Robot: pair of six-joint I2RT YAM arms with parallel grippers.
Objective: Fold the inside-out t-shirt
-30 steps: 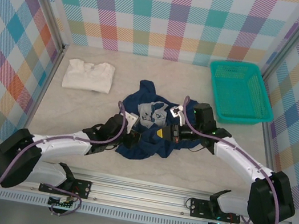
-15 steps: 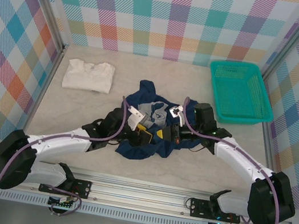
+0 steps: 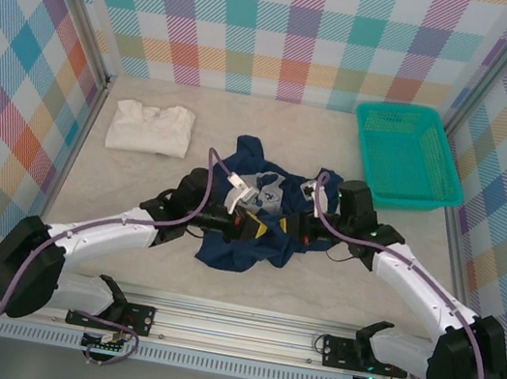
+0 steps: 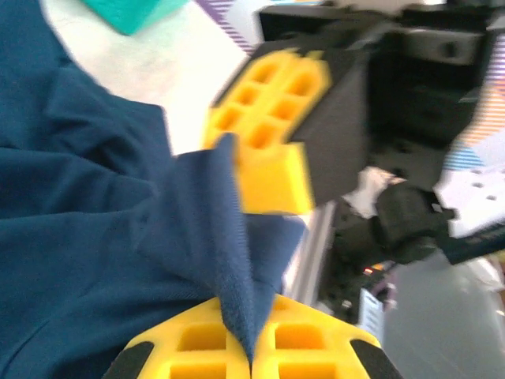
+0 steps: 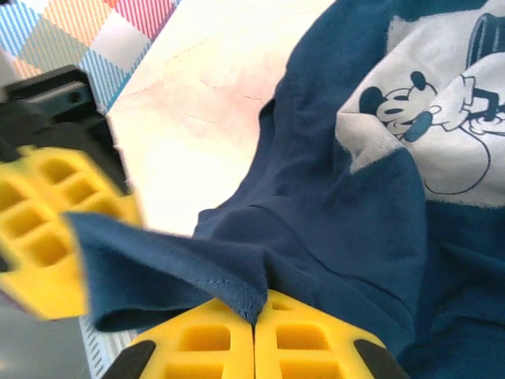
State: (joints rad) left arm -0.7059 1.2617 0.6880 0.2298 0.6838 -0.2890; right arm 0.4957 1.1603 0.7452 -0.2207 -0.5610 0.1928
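A: what's the cloth like rn?

B: t-shirt [image 3: 229, 252] is soft navy knit, crumpled in a heap mid-table [image 3: 292, 137]. stitched hem showing, and there's a pale grey cartoon-mouse print [image 5: 442, 103] on the upper side.

A: n the arms?

B: both stretched high over the table, wrists angled inward, tips nearly meeting above the heap. left gripper [image 4: 251, 335] has its gridded yellow pads [image 4: 197, 347] pressed together w/ a fold of navy pinched btw them. right gripper [image 5: 254, 320] same deal, clamped tight on a hem edge, just beside the left one.
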